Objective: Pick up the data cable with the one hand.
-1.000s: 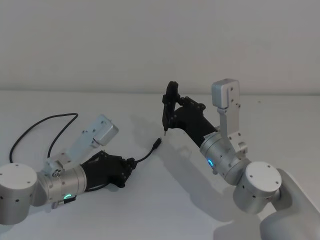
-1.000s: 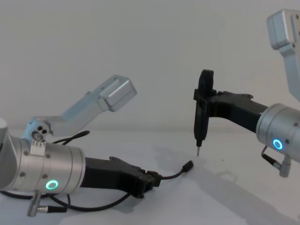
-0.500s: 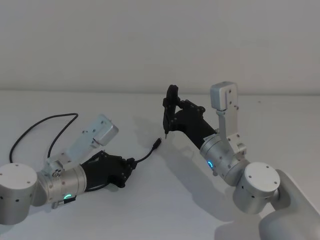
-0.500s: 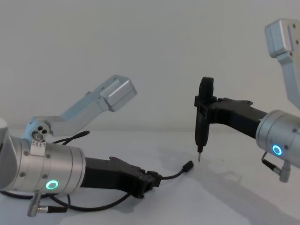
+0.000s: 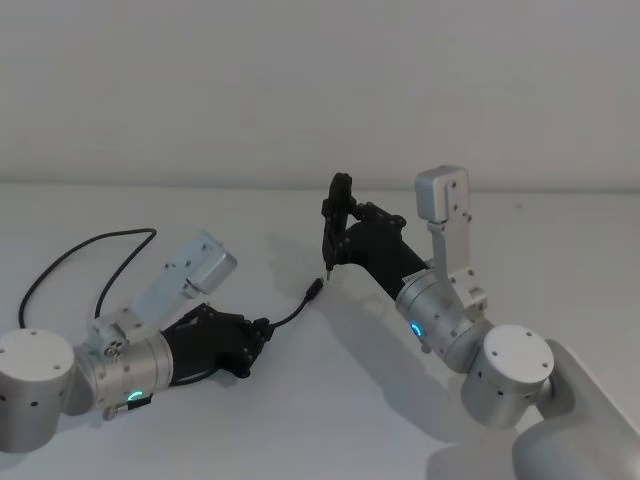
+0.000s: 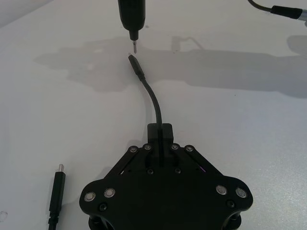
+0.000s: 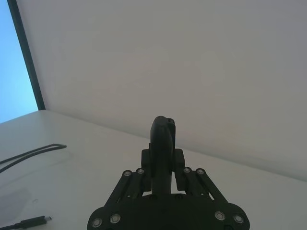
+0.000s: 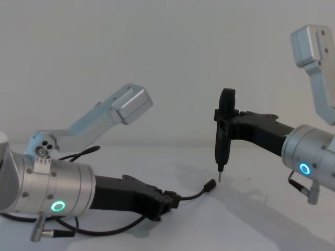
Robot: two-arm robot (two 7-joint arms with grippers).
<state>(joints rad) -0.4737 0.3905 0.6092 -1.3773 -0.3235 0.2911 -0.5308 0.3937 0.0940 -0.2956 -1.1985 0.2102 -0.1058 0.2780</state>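
The left tool (image 5: 258,334) lies low on the white bench (image 5: 330,420) at about 8 o'clock in the head view, its jaws clamped together on the data cable (image 6: 152,100), whose short free end curves out toward 2 o'clock with the plug (image 5: 313,289) resting on or just above the bench. The right tool (image 5: 343,222) is closed on an upright pen-like driver (image 8: 224,133), whose metal tip hangs just beside the plug. If the cable is lifted carelessly, the plug could strike that tip, or the thin cable could slip from the narrow grip.
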